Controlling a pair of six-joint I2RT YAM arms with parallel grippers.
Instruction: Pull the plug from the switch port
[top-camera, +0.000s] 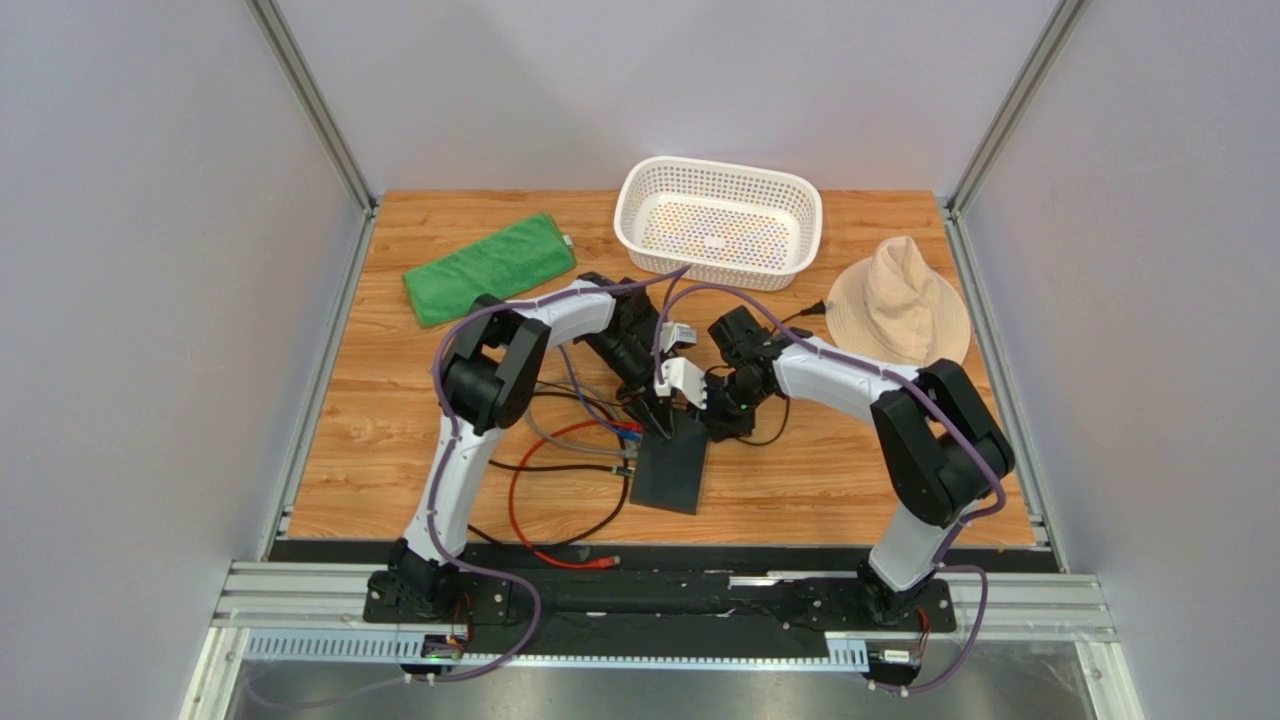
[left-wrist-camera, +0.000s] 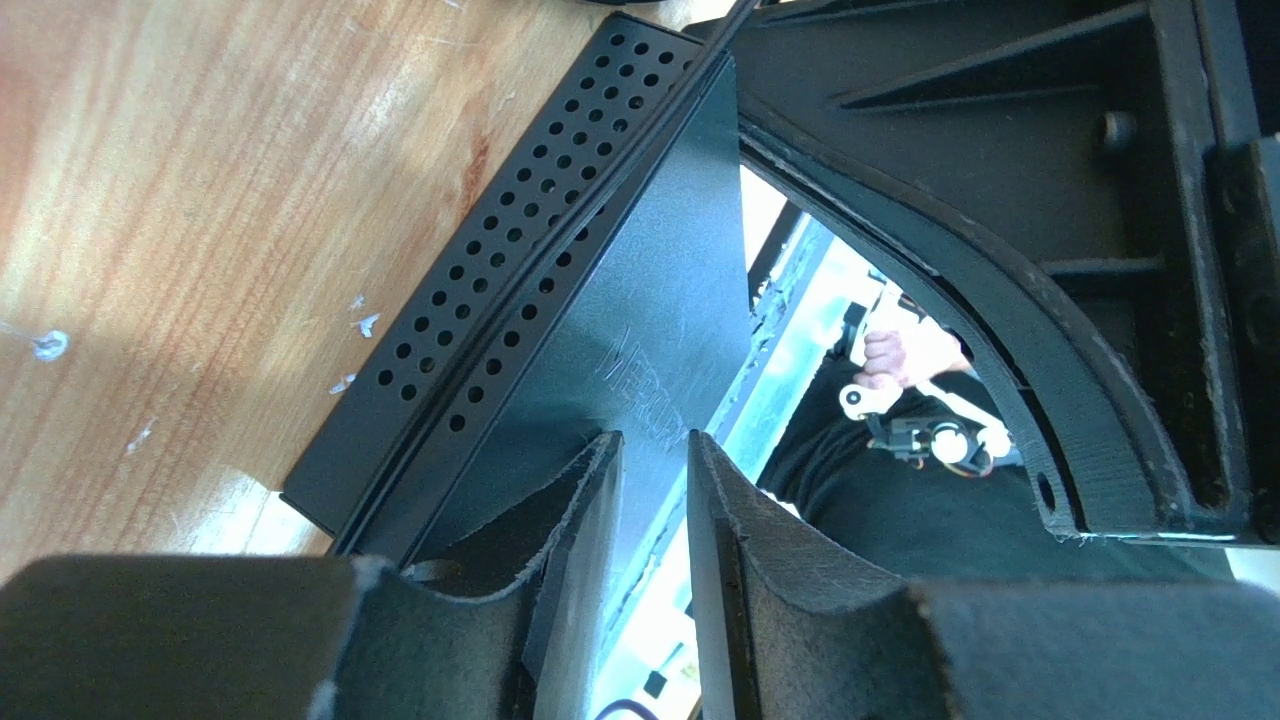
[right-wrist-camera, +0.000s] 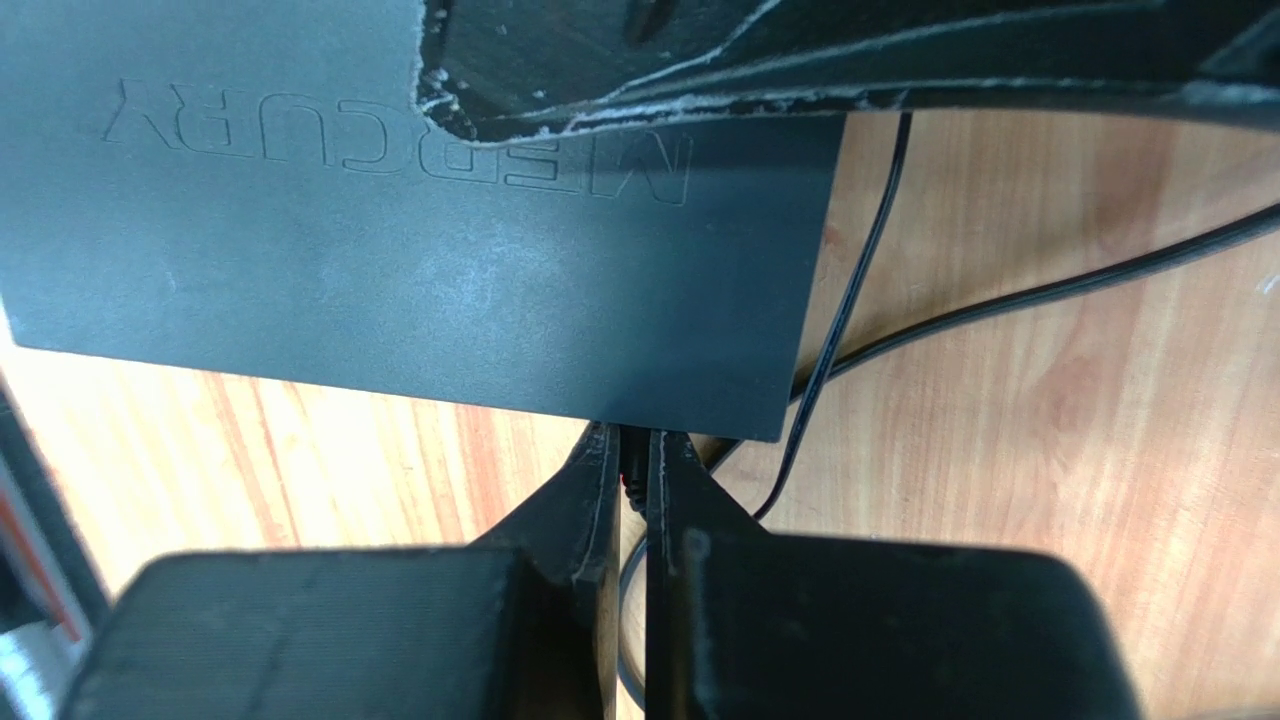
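Framing the scene are plain grey walls (top-camera: 150, 300) and slanted aluminium posts (top-camera: 316, 105) around a wood-grain surface (top-camera: 391, 435). At its back left lies a folded green cloth (top-camera: 489, 270). A loop of thin red cable (top-camera: 519, 503) curls nearer the front, among some black leads. A white perforated plastic basket (top-camera: 721, 165) stands at the back centre, and a floppy beige hat (top-camera: 899, 300) rests to its right.

The flat matte-black rectangular switch (top-camera: 672, 468) sits at the middle of the surface, between the two arms and towards the front edge.

The left arm (top-camera: 451, 465) rises from its base, folds at the elbow and reaches inward and down to the switch's far end. The left tool (left-wrist-camera: 655, 450) has its fingers (left-wrist-camera: 579, 503) a little apart, with their tips at the top of the slab and nothing in their grasp. The perforated side of the switch runs off to the left.

The right arm (top-camera: 842, 375) bends the mirrored way and comes in from the right. The right tool (right-wrist-camera: 634, 450) is clenched almost fully on a small dark plug (right-wrist-camera: 637, 477) at the switch's edge, below the embossed lettering. A thin black cord (right-wrist-camera: 857, 255) trails away across the wood to the right.
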